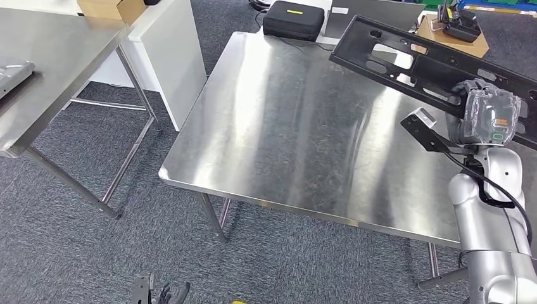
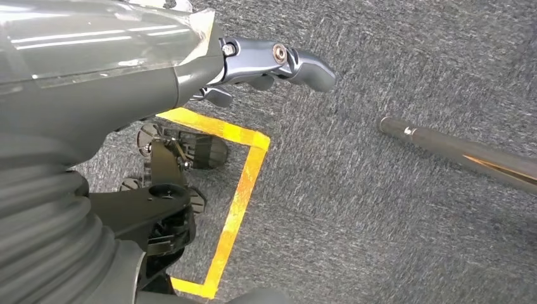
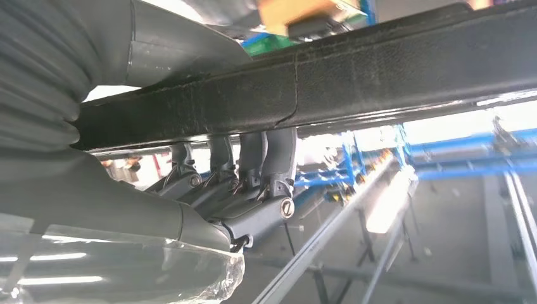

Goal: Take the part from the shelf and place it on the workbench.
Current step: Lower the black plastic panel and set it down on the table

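**The long black part could tip or bump on its way down**

The right hand (image 1: 484,114) held the part (image 1: 405,54), a long black frame with holes in it. In the right wrist view its fingers (image 3: 253,168) were curled round the part's edge and clamped on it. The part was up in the air over the far right side of the worktop (image 1: 297,120), tilted, and not touching it.

The hand held the part nearer its middle. One end of the part stuck out far to the left side. That long side looked heavy, so it might swing down or twist in the fingers. If the grip was weak, the part could slip out and bang on the shiny metal.

The far end of the part reached toward a black case (image 1: 293,19) and a brown box (image 1: 453,38) at the back of the worktop. If the arm turned too fast, that end might knock into them.

The hand was also close to the worktop's right edge. If the part was put down there, some of it might hang over and fall to the floor.

The left hand (image 2: 266,63) hung low over the grey carpet. Its fingers were stretched out, a little apart, and held nothing, so it could not help.
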You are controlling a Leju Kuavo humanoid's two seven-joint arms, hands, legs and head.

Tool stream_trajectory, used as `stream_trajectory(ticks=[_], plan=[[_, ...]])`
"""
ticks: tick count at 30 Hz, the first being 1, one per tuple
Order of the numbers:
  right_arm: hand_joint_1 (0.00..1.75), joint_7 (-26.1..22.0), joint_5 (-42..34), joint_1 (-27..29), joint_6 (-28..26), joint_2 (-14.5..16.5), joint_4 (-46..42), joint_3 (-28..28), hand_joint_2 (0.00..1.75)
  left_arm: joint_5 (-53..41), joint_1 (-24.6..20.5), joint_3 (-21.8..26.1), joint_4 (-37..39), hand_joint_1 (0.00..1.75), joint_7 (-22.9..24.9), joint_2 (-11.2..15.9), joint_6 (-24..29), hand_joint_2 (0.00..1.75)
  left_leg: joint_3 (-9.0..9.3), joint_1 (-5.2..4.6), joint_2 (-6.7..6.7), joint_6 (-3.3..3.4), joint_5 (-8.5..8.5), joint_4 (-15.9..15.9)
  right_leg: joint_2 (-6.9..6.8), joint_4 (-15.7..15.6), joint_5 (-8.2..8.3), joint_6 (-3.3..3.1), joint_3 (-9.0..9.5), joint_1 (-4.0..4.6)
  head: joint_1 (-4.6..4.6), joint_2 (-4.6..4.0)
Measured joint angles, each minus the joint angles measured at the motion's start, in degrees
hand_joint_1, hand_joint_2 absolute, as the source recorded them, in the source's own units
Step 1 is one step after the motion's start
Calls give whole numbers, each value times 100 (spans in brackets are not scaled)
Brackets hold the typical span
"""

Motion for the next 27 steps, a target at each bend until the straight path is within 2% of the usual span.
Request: stream_trajectory(ticks=[4, 8, 17, 22, 27], plan=[[175, 326, 296, -351, 197, 73, 467, 38, 175, -41, 1, 2, 0, 0, 80, -26, 35, 175, -12, -13, -14, 31, -14, -1, -15, -45, -1, -1, 10, -7, 11, 0], [175, 554, 526, -1042, 340, 148, 1290, 74, 175, -123, -1, 1, 0, 0, 124, -29, 107, 175, -14, -37, -13, 76, -3, -1, -15, -50, 14, 20, 3, -25, 10, 0], [175, 1236, 799, -2322, 1146, 295, 2802, 136, 175, -252, -17, -19, -1, 0, 156, -30, 103, 175, -15, -39, -9, 104, 18, 1, -17, -50, 36, 51, 2, -26, 8, 0], [175, 1617, 815, -2723, 1688, 446, 3278, 136, 175, -254, -20, -20, -1, 0, 167, -37, 107, 175, -15, -34, -7, 104, 18, 1, -18, -48, 36, 51, 1, -18, 8, 0], [175, 1716, 798, -2852, 1882, 588, 3481, 136, 175, -241, -20, -20, -1, 0, 168, -43, 105, 175, -15, -31, -7, 103, 17, 0, -18, -48, 34, 51, -2, -17, 8, 0]])
